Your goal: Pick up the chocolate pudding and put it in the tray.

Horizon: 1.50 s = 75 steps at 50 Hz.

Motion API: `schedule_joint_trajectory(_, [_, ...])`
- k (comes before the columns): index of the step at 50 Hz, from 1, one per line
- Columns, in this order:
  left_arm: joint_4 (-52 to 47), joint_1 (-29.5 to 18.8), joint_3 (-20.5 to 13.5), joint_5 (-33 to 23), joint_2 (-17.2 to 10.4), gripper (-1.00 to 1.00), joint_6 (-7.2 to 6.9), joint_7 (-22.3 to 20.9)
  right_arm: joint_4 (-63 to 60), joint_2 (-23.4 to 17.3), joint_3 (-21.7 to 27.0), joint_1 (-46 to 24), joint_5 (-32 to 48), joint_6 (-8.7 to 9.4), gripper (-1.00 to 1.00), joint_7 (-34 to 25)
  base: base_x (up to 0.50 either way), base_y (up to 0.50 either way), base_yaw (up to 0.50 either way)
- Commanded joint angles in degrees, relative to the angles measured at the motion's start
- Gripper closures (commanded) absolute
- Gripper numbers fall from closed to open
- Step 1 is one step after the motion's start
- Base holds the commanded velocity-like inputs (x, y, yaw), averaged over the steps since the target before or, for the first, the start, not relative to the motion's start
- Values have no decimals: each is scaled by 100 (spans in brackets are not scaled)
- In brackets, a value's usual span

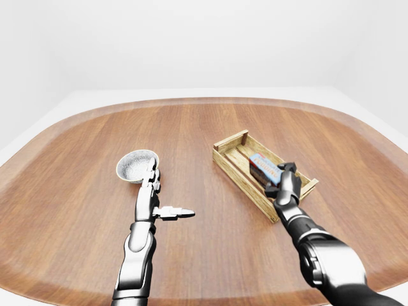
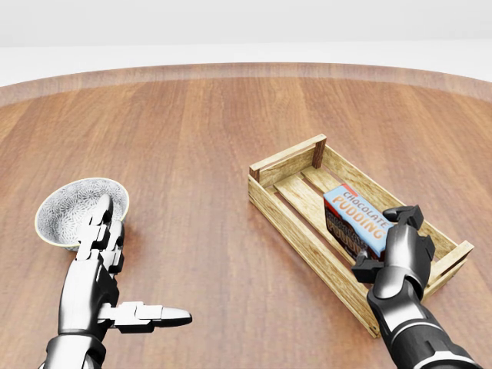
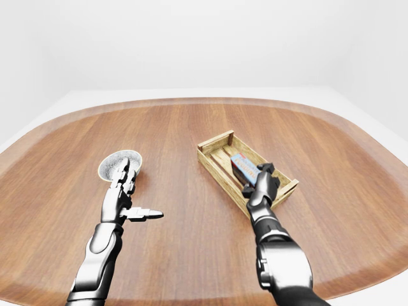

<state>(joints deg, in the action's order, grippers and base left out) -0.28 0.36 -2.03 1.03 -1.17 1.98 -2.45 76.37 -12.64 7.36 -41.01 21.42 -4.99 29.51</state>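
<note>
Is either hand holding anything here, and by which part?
The right hand grips the pudding box by its near end, inside the tray. The left hand is open, holding nothing.

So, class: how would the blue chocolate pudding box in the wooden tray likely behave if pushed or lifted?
The blue chocolate pudding box has flat faces and square edges, so it should slide rather than roll. It looks like thin card, probably light and crushable. It sits tilted inside the slatted wooden tray at the right hand, so it may tip flat once freed.
</note>
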Motion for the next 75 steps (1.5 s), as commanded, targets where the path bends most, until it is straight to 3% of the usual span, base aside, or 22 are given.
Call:
schedule_joint_trajectory(1, [83,-31,-14,85,15,-100,-12,-75,41,2,-28,22,-69,-1,100,49,0,0,0])
schedule_joint_trajectory(5, [114,-44,-16,87,13,-100,4,-73,43,0,-25,23,-67,-1,100,49,0,0,0])
schedule_joint_trajectory(6, [105,-43,-15,88,12,-100,-5,-73,38,0,-14,11,-77,-1,65,49,0,0,0])
schedule_joint_trajectory(7, [104,-43,-14,88,12,-100,-6,-73,37,0,-13,11,-78,-1,65,49,0,0,0])
schedule_joint_trajectory(10, [92,-38,-14,91,10,-100,-12,-75,43,18,-9,27,-87,-1,-100,49,0,0,0])
schedule_joint_trajectory(29, [78,-24,-11,83,10,-100,-12,-89,21,-4,-7,10,-94,-1,-100,49,0,0,0])
schedule_joint_trajectory(32, [176,-32,-19,86,10,-100,81,-96,43,-14,-88,90,83,-1,-100,49,0,0,0])
schedule_joint_trajectory(33, [98,-25,-12,85,10,-100,9,-89,7,-53,-83,48,102,-1,-100,49,0,0,0])
schedule_joint_trajectory(36, [182,-30,-15,84,10,-100,89,-96,20,-79,-118,99,216,-1,-100,49,0,0,0])
schedule_joint_trajectory(38, [70,-17,-3,78,11,-100,-11,-87,10,-121,-203,114,438,-1,-100,49,0,0,0])
schedule_joint_trajectory(40, [169,-26,-10,78,12,-100,78,-94,-42,-183,-228,22,559,-1,-100,49,0,0,0])
schedule_joint_trajectory(41, [48,-6,-2,78,11,-100,-23,-88,-73,-222,-289,-14,700,-1,-100,49,0,0,0])
schedule_joint_trajectory(44, [-34,9,1,78,14,-100,-90,-84,-114,-287,-382,-54,982,-1,-100,49,0,0,0])
schedule_joint_trajectory(45, [17,4,-2,77,15,-100,-46,-87,-114,-292,-369,-68,994,-1,-100,49,0,0,0])
schedule_joint_trajectory(54, [-5,-11,-4,80,18,-100,-84,-75,-286,-348,-435,-231,1305,-1,-100,49,0,0,0])
schedule_joint_trajectory(75, [4,-10,-8,87,13,-100,-78,-76,-1046,-413,-158,-423,284,-1,-100,49,0,0,0])
